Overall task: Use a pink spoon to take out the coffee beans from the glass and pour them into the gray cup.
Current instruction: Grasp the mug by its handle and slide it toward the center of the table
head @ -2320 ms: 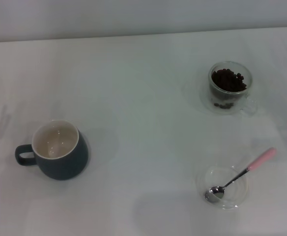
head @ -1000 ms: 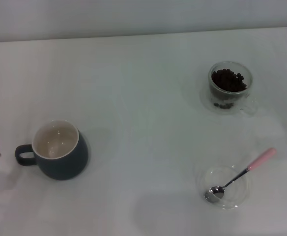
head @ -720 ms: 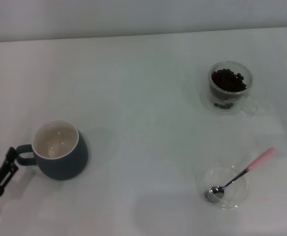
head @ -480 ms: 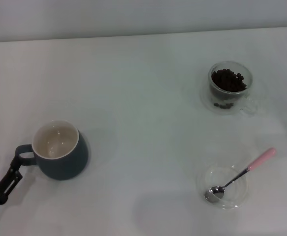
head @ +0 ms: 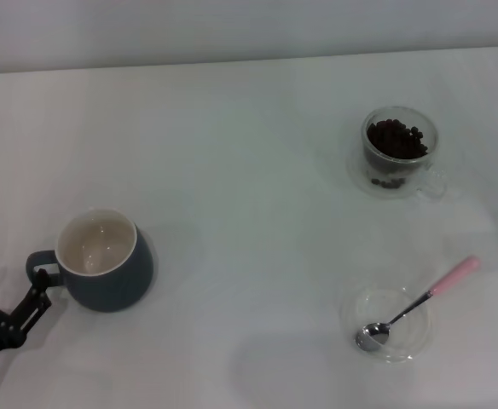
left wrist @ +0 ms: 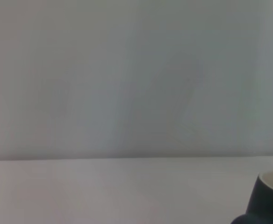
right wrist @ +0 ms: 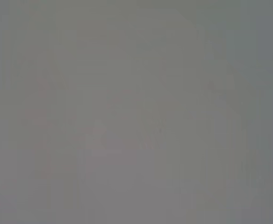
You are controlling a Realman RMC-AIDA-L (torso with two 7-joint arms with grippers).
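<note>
Judging by how things lie, nothing of the task is done yet. The spoon (head: 417, 300) is untouched, its metal bowl resting in a shallow clear dish (head: 386, 324) at about 4 o'clock on the bench (head: 249, 170), its pink handle sticking out over the dish's rim toward 2 o'clock. The glass (head: 398, 152) stands at about 2 o'clock, well apart from the dish, heaped with beans (head: 396, 139). The cup (head: 104, 259) sits at about 8 o'clock, its cream inside showing no beans, its loop handle pointing toward 9 o'clock. The left pincer (head: 10, 298) is low at the 8 o'clock edge, one dark finger reaching up to just beside the cup's handle; whether it touches, I cannot tell, and the other finger is mostly out of view, but the pincer is wide open. The left wrist view shows only the cup's rim and side (left wrist: 269, 198) at its edge. The right pincer is not in view anywhere. Everything is left: picking up the spoon, scooping from the glass, carrying across the bench and tipping into the cup.
</note>
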